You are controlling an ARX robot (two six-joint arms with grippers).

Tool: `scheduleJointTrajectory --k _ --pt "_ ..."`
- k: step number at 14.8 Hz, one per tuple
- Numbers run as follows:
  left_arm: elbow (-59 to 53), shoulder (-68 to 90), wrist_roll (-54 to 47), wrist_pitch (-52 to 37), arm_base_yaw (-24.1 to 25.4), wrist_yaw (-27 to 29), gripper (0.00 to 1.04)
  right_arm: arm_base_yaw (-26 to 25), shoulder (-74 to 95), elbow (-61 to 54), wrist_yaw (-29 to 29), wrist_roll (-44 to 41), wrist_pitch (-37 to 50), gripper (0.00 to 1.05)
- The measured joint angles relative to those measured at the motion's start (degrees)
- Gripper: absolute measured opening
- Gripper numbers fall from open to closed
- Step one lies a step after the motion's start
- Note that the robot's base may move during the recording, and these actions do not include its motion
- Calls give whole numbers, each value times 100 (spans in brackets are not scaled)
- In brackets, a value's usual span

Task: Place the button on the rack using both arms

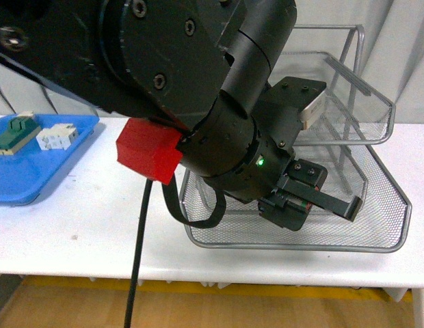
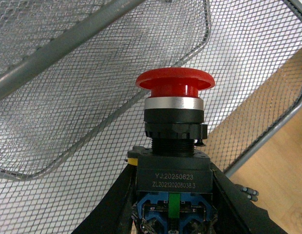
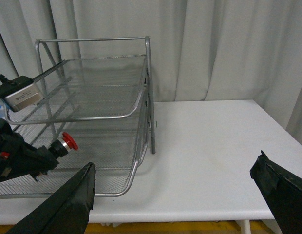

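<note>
Front view: left arm fills most of the frame and reaches across to the rack on the white table. Left gripper is over the bottom tier, below the tier above. Its load is hidden by the gripper body here. Blue tray is at the table's far left, well apart from the rack, with a green and beige switch and a white component in it.

Left wrist view: button is clamped by its black body between the 2 fingers. Its red cap points away from the wrist, clear of the pads. Rack mesh is behind it on all sides. Cannot tell if it touches the mesh.

Right wrist view: button is in the left gripper's grip, within the bottom tier's space under the tier above. Right gripper is spread wide, nothing between its 2 fingers. It is held level in front of the table's front edge, well apart from the button.
</note>
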State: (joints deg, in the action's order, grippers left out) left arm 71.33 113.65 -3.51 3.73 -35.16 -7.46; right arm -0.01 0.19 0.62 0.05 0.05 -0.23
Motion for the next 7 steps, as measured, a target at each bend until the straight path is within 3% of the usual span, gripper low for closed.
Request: scheduleJointTrajectory --k 4,5,7 --pt "787 636 33 352 15 42 36 0 0 0 0 0 2 98" --pt "942 743 74 424 46 52 41 0 0 0 0 0 0 98" --pt "1154 800 315 348 81 9 67 0 0 0 0 0 0 98"
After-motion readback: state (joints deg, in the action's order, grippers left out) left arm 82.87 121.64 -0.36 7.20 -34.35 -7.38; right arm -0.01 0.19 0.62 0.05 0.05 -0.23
